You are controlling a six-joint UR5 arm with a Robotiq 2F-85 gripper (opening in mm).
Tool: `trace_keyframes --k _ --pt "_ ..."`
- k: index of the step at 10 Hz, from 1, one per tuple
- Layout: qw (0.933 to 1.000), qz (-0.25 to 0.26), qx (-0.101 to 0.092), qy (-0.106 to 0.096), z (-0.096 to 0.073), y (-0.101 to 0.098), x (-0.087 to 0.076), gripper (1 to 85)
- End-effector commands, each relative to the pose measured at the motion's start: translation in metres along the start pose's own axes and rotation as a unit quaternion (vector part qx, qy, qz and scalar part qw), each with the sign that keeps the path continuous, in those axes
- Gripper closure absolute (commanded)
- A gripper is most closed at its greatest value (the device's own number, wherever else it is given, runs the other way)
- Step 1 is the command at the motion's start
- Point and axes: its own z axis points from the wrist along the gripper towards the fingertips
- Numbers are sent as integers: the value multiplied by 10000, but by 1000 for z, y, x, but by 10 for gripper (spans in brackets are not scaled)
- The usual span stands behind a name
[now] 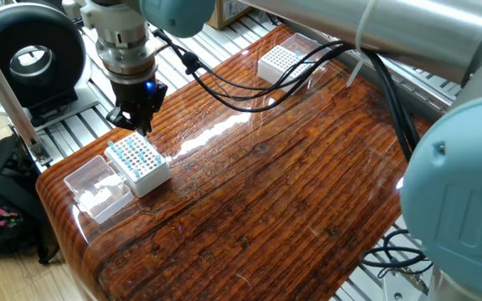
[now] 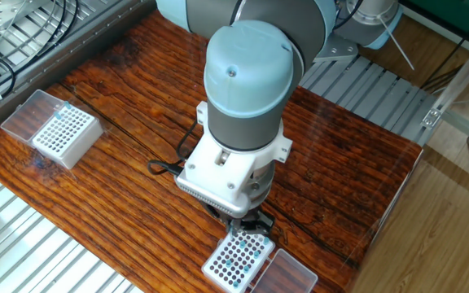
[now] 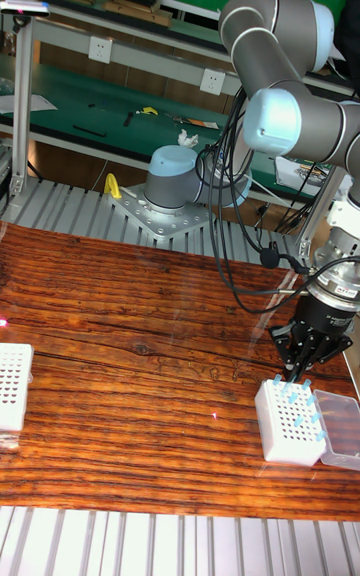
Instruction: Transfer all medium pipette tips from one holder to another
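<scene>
A white holder point(image 1: 139, 162) near the table's left end carries several medium pipette tips point(image 1: 132, 152) with light blue tops. It also shows in the other fixed view point(image 2: 236, 260) and in the tall view point(image 3: 289, 421). My gripper point(image 1: 137, 128) points straight down just above this holder's back edge. Its fingers are drawn together to a narrow point, and I cannot make out anything between them. In the other fixed view the wrist hides most of the gripper point(image 2: 247, 228). A second white holder point(image 1: 279, 61) stands at the far end, with its grid mostly bare point(image 2: 63, 131).
A clear lid point(image 1: 99, 188) lies beside the near holder. Another clear lid point(image 2: 29, 113) lies beside the far holder. Black cables point(image 1: 249, 84) hang over the table from the wrist. The arm's base point(image 3: 172, 186) sits at the table's right side, and aluminium rails border the tabletop.
</scene>
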Motion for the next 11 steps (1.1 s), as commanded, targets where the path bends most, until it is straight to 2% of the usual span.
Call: trace_keyframes --k 1,11 --pt "10000 27 -52 1 0 3 1 843" --pt "10000 1 -1 -20 5 1 2 843"
